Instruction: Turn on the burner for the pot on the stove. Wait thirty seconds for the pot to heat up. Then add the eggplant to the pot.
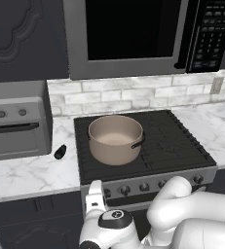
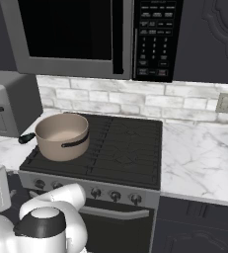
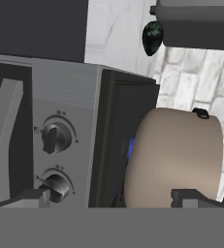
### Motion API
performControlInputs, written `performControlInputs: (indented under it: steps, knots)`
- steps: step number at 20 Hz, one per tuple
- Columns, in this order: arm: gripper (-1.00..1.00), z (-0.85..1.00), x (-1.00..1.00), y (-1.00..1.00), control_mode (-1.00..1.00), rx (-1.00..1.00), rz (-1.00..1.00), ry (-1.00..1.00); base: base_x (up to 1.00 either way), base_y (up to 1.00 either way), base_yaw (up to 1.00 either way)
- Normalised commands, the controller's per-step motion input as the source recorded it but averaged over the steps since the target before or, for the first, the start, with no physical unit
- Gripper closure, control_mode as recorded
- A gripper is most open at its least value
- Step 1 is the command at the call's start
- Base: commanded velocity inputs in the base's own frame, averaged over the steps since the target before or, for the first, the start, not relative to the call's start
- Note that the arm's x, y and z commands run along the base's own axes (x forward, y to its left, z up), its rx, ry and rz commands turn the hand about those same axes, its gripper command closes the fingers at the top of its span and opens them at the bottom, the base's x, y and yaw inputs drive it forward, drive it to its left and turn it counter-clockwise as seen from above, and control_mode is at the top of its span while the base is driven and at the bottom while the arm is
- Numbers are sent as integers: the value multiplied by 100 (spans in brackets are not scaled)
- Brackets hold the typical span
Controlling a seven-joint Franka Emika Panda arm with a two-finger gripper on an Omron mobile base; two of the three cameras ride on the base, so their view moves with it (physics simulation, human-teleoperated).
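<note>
Marble counter [image 1: 26, 172] flanks stove [image 1: 182, 146] bearing pot [image 1: 115, 138]; eggplant [image 1: 60, 151] alongside.

White brick backsplash [image 1: 133, 95] behind marble counter [image 1: 26, 175], dark cabinets [image 1: 21, 34].

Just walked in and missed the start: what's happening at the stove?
The robot's arm is low in front of the stove, its open tool empty and near the left-hand knobs. A blue glow under the pot in the hand view suggests its burner is lit. The pot sits on the front left burner, apparently empty. The eggplant still lies on the counter left of the stove, so adding it remains.
</note>
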Motion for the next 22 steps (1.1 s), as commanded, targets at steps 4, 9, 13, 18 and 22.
performControlInputs:
  steps: [4,9,13,18,22]
  knots:
    - [-100,0,0,0,-100,0,0,0,0,0,0]
    - [-100,0,0,0,-100,0,0,0,0,0,0]
    - [-100,0,0,0,-100,0,0,0,0,0,0]
    - [-100,0,0,0,-100,0,0,0,0,0,0]
    - [-100,0,0,0,-100,0,0,0,0,0,0]
